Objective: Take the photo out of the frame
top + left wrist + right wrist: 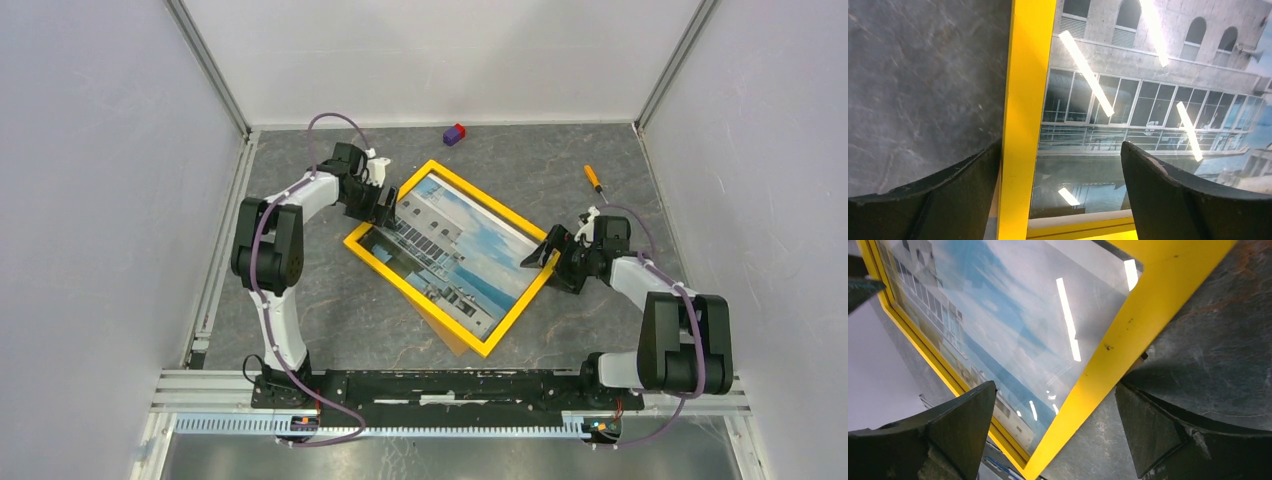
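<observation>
The frame [400, 285] lay face up and askew in the middle of the tabletop [330, 320]. The photo [470, 250] was still inside it behind a glossy front that mirrored the ceiling lights. The left pincer [385, 205] was spread wide across the far-left rail, one finger [1178, 195] above the print and the other above bare stone. The right pincer [547, 257], equally wide open and holding nothing, straddled the opposite rail in the same way. The likeliest trouble was in the grip. The yellow rail was narrow and smooth, so if one side closed before the other the frame could swivel on the slick stone or slip free. A finger bearing down on the glossy front could scuff or crack it. The back was hidden underneath, so the frame probably had to be turned over, and a weak two-point hold could drop it mid-flip.
</observation>
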Robot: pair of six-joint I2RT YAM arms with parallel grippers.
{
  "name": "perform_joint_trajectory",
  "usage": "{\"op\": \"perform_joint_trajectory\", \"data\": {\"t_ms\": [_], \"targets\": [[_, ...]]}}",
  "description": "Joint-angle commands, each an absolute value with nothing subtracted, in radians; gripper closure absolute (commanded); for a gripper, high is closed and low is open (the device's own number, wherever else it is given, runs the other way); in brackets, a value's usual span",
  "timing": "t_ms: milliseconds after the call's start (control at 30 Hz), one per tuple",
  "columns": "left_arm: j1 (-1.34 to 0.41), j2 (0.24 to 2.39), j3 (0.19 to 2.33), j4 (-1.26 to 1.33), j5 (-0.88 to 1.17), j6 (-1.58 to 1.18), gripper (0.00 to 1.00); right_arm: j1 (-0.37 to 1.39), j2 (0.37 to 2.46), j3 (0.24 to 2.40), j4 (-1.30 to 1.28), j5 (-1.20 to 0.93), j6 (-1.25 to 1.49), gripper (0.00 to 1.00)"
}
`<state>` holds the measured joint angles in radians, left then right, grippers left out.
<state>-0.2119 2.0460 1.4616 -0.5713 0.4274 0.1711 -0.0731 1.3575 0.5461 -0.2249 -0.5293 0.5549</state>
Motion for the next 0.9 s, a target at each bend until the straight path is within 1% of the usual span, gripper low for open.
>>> {"op": "perform_joint_trajectory", "data": {"t_ms": [0,167,300,500,633,733,867], "targets": [[-0.267,2.01,1.304,-0.651,0.532,0.113,0.08,-0.074,1.497,0.525,-0.26,-0.325,0.511,0.02],[-0.283,1.91,1.16,-0.603,0.619,0.037,0.12,-0.045,1.619,0.643,-0.192,-0.323,0.536,0.02],[-0.304,1.839,1.026,-0.538,0.702,-0.07,0.13,0.02,1.735,0.757,-0.162,-0.329,0.544,0.02],[-0.315,1.707,0.849,-0.408,0.741,-0.183,0.13,0.123,1.888,0.918,-0.122,-0.324,0.561,0.02],[-0.314,1.649,0.764,-0.36,0.759,-0.224,0.11,0.172,1.947,0.974,-0.093,-0.329,0.583,0.02],[-0.313,1.637,0.745,-0.347,0.749,-0.225,0.09,0.19,1.962,0.986,-0.078,-0.343,0.605,0.02],[-0.251,1.636,0.81,-0.449,0.719,-0.163,0.08,0.186,1.929,1.001,-0.111,-0.346,0.56,0.02]]}}
